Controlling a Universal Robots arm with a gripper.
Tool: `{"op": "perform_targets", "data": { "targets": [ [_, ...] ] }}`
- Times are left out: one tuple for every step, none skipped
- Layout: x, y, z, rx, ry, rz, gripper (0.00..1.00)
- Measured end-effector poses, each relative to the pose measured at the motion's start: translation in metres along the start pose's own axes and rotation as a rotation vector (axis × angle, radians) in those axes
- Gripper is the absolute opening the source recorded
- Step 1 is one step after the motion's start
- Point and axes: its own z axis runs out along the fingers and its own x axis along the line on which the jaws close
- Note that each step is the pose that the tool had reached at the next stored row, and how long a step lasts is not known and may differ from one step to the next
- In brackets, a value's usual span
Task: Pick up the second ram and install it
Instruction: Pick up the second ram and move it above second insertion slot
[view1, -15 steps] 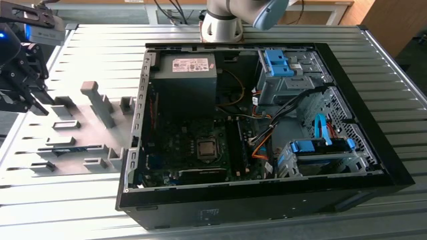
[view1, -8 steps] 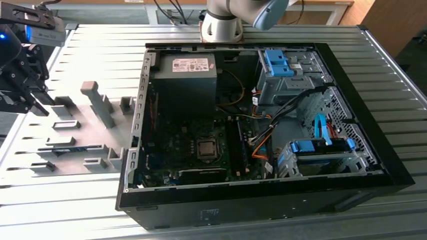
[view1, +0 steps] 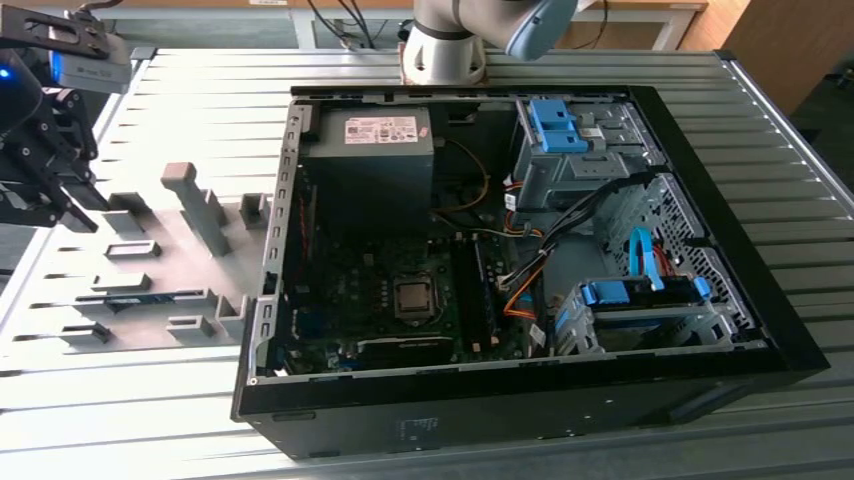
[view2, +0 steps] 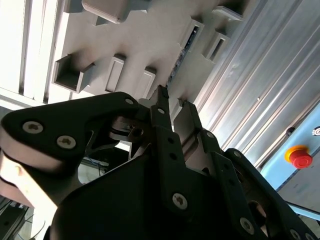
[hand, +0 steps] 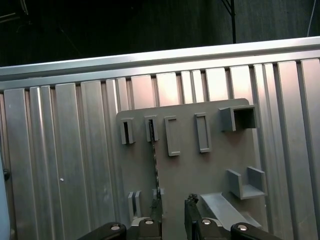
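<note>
The second ram (hand: 153, 165) stands on edge in a slot of the grey fixture plate (hand: 200, 170), seen as a thin dark line with a row of chips. In the second wrist view the ram (view2: 181, 52) lies just beyond the fingertips. In the exterior view it is a bluish strip (view1: 138, 298) between grey blocks. My gripper (hand: 172, 207) hovers above the plate, open, with nothing between its fingers. One fingertip (hand: 156, 206) lines up over the near end of the ram. The gripper (view1: 54, 205) hangs at the exterior view's far left.
An open black computer case (view1: 747, 330) with motherboard (view1: 400, 300), power supply and blue drive cages fills the exterior view's right. Raised grey blocks (view1: 180, 190) stand on the fixture plate. The slatted aluminium table (view1: 200, 100) surrounds everything. A red stop button (view2: 300, 156) sits off the table.
</note>
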Motion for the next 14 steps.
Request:
{"op": "perform_targets", "data": {
  "targets": [
    [0.0001,0.0011,0.0002,-0.0001,0.0001,-0.001,0.32],
    [0.0003,0.0025,0.0008,-0.0004,0.0003,-0.003,0.32],
    [0.0004,0.0032,0.002,-0.0006,0.0001,-0.005,0.32],
    [0.0007,0.0039,0.0034,-0.0011,0.0002,-0.008,0.32],
    [0.0012,0.0043,0.0048,-0.0022,0.0005,-0.014,0.32],
    [0.0015,0.0045,0.0062,-0.0032,0.0007,-0.022,0.32],
    [0.0017,0.0046,0.0078,-0.0042,0.0008,-0.032,0.32],
    [0.0018,0.0046,0.0092,-0.0052,0.001,-0.044,0.32],
    [0.0019,0.0046,0.0108,-0.006,0.0012,-0.057,0.32],
    [0.002,0.0046,0.0116,-0.0062,0.0011,-0.062,0.32],
    [0.002,0.0047,0.0115,-0.0064,0.0012,-0.062,0.32],
    [0.002,0.0047,0.0115,-0.0064,0.0013,-0.062,0.32],
    [0.002,0.0047,0.0115,-0.0064,0.0013,-0.062,0.32],
    [0.002,0.0047,0.0115,-0.0064,0.0015,-0.062,0.32]
  ]
}}
